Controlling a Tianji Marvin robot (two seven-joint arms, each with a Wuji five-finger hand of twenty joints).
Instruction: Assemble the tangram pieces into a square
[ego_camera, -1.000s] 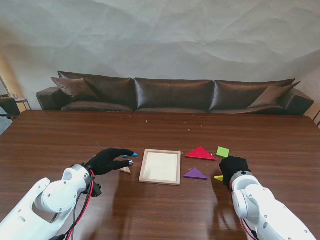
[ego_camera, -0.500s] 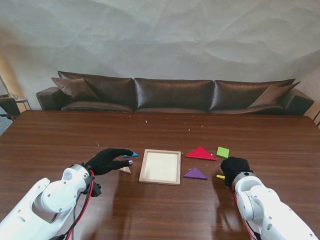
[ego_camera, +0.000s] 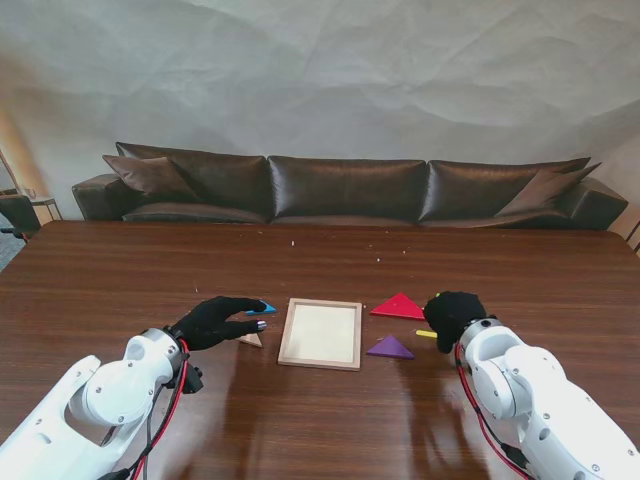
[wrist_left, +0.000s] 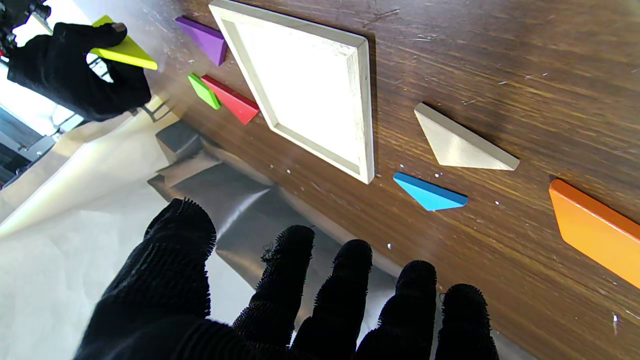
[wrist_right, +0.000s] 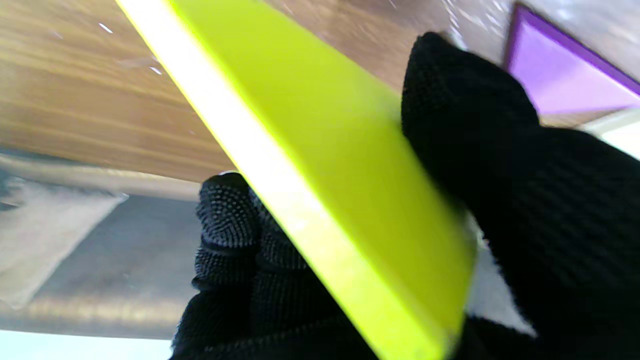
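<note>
Behind our right hand (ego_camera: 455, 312), which grips the yellow piece (ego_camera: 427, 334), the green square is hidden; that hand has moved leftward. Our left hand (ego_camera: 215, 321) hovers, fingers spread.

The left hand (ego_camera: 218, 321) hovers palm angled sideways over the surface (ego_camera: 120, 280), fingers (wrist_left: 350, 280) spread and holding nothing. The right hand (ego_camera: 455, 315), raised, pinches a yellow piece (wrist_right: 325, 165) between thumb and fingers
</note>
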